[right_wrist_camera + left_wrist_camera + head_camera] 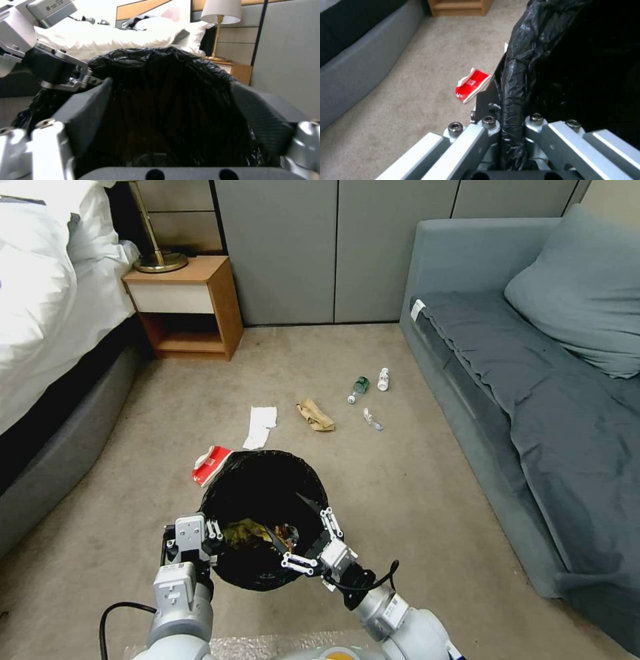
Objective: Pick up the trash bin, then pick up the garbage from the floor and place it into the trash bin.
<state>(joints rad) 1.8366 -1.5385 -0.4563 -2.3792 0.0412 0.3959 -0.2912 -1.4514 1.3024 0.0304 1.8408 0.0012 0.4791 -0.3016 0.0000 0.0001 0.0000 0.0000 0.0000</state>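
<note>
The trash bin [267, 493], lined with a crinkly black bag, hangs low in front of me. My left gripper [213, 532] is shut on its near-left rim; in the left wrist view the folded bag rim [513, 82] is pinched in the left gripper [512, 121]. My right gripper [305, 538] stands open over the bin's mouth, its dark pads [86, 112] spread wide with the bag [166, 82] beyond them. A yellow wrapper [245, 531] lies inside. On the carpet lie a red-white packet [210, 465] [471, 86], white tissue [260, 425], brown paper bag [315, 415], green-labelled bottle [359, 387] and small white bottle [383, 379].
A small clear wrapper [373, 419] lies near the bottles. The bed [47, 313] runs along the left with a wooden nightstand [193, 307] and lamp base [160, 261] beside it. A grey sofa [533, 380] fills the right side. Open carpet [413, 493] lies between.
</note>
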